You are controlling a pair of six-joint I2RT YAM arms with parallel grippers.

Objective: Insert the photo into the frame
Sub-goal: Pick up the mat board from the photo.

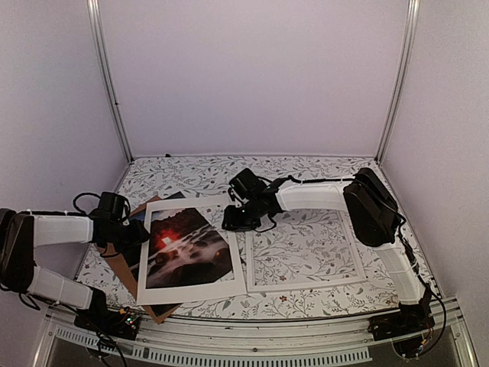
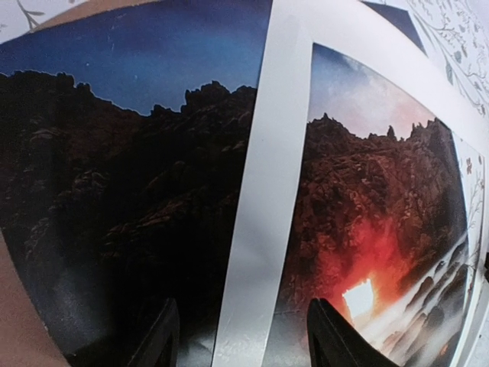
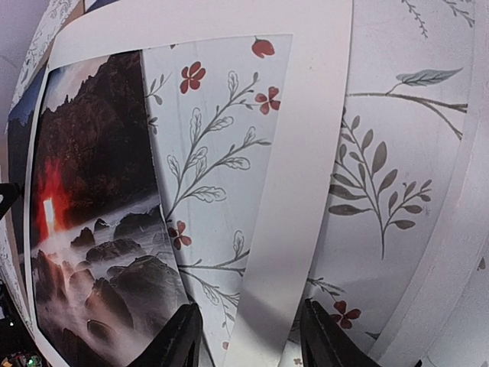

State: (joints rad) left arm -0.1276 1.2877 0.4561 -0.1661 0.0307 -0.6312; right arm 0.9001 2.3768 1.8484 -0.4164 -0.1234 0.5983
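The photo [image 1: 187, 248] lies skewed on a brown backing board [image 1: 116, 264] at the left, with a flat white mat [image 1: 191, 293] on top of it. The white frame [image 1: 306, 284] lies flat to the right, with the floral cloth showing through its pane. My left gripper [image 1: 137, 233] is open over the mat's left strip [image 2: 256, 199], with the photo [image 2: 122, 176] showing on both sides. My right gripper [image 1: 233, 222] is open over the mat's right strip [image 3: 294, 191], with the photo [image 3: 84, 191] to its left and the frame's edge [image 3: 451, 229] to its right.
A floral cloth [image 1: 199, 172] covers the table. White walls with metal posts [image 1: 111, 84] close in the back and sides. The table's front rail [image 1: 252, 329] runs by the arm bases.
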